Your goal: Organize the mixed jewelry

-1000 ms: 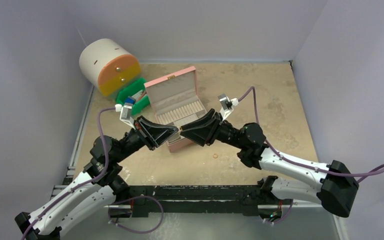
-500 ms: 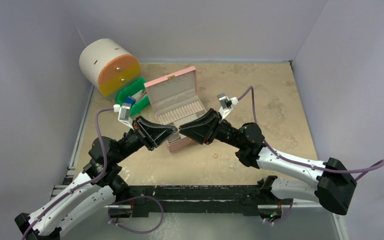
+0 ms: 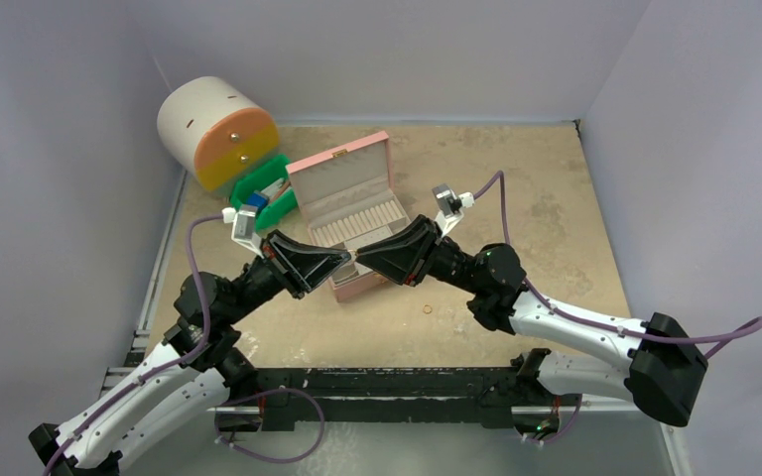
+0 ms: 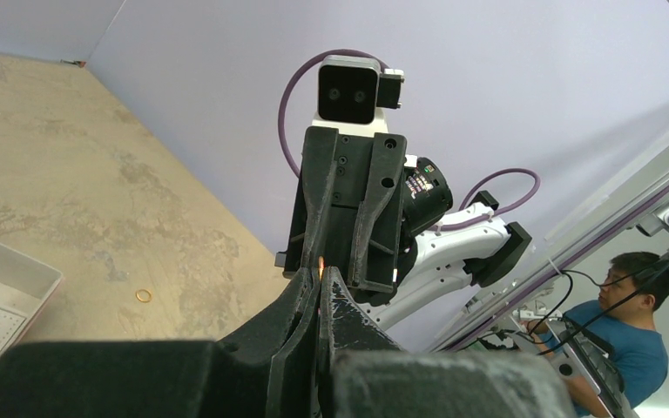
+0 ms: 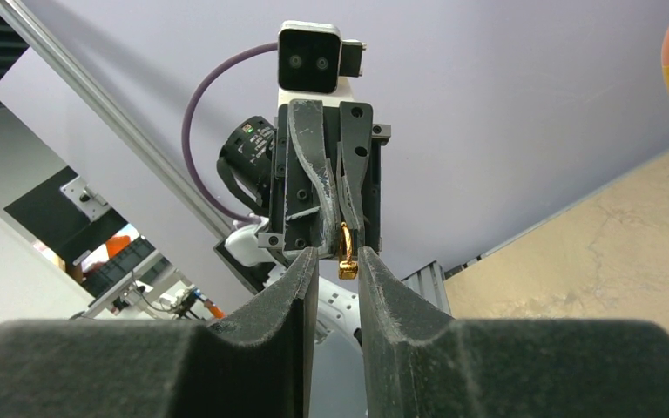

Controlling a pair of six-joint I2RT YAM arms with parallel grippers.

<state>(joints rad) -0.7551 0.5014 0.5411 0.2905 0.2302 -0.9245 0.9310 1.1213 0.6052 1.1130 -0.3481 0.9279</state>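
Where the two arms meet tip to tip, a small gold piece is pinched in the left gripper. Its fingers are pressed together on the upper end of the gold piece, so that it hangs down from them. The right gripper faces it with fingers a narrow gap apart, one on either side of the gold piece; whether they touch it cannot be told. Both grippers hover over the front edge of the open pink box. A thin gold ring lies flat on the worktop, in front of the box and to its right, beside the right arm. Behind the box on the left stand a green bin and a round cream and orange drawer unit.
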